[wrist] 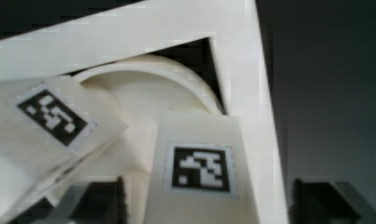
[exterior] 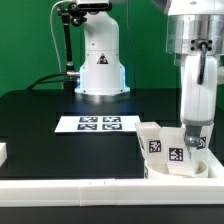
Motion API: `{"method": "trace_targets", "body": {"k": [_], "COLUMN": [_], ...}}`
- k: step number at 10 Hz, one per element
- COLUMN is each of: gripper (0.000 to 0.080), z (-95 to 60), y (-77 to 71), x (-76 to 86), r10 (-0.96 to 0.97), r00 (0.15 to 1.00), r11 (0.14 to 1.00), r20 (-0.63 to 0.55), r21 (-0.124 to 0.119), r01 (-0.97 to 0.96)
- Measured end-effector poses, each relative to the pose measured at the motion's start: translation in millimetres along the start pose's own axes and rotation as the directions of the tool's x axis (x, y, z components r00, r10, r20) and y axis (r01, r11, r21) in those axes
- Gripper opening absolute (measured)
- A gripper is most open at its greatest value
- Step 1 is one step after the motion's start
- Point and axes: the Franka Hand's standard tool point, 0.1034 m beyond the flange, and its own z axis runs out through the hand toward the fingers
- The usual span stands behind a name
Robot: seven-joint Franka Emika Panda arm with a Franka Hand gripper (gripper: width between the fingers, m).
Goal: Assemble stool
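My gripper (exterior: 188, 138) is low at the exterior view's right, by the front corner of the rails. In the wrist view its dark fingers (wrist: 110, 203) stand close on both sides of a white stool leg (wrist: 206, 170) with a square tag, and the gripper (wrist: 217, 208) looks shut on it. That leg (exterior: 176, 156) stands upright in the curved white seat (wrist: 158, 78). A second tagged white part (wrist: 57, 115) stands apart from it, and it also shows in the exterior view (exterior: 152, 140). The lower parts of the seat are hidden behind these pieces.
A long white border rail (exterior: 90, 187) runs along the front, and a white block (exterior: 3, 152) sits at the exterior view's left edge. The marker board (exterior: 97, 123) lies mid-table. The robot base (exterior: 100, 62) and a black stand (exterior: 68, 45) are behind.
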Motion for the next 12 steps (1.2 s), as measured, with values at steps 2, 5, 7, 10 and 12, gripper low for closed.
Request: {"method": "trace_targets", "body": {"k": [2,5,7,10,12], "gripper": [0.0628,0.0648,0.0649,0.0649,0.0649], "z": [-12.8,-9.0,-8.7,-13.3,-14.2], "y": [-7.3,-5.6,-5.3,-11.8,-15.6], "x": [0.0,0.1,-0.6,0.8,3.0], "r10": [-0.058,-0.109,-0.351,-0.601,-0.785], "r00": [0.998,0.994,0.936,0.799,0.619], "r11": [0.998,0.994,0.936,0.799,0.619], "r20": [0.01,0.006,-0.01,-0.003,-0.018], "r21": [0.002,-0.002,-0.034,-0.024,0.001], "r01": [0.058,0.109,0.35,0.601,0.786]}}
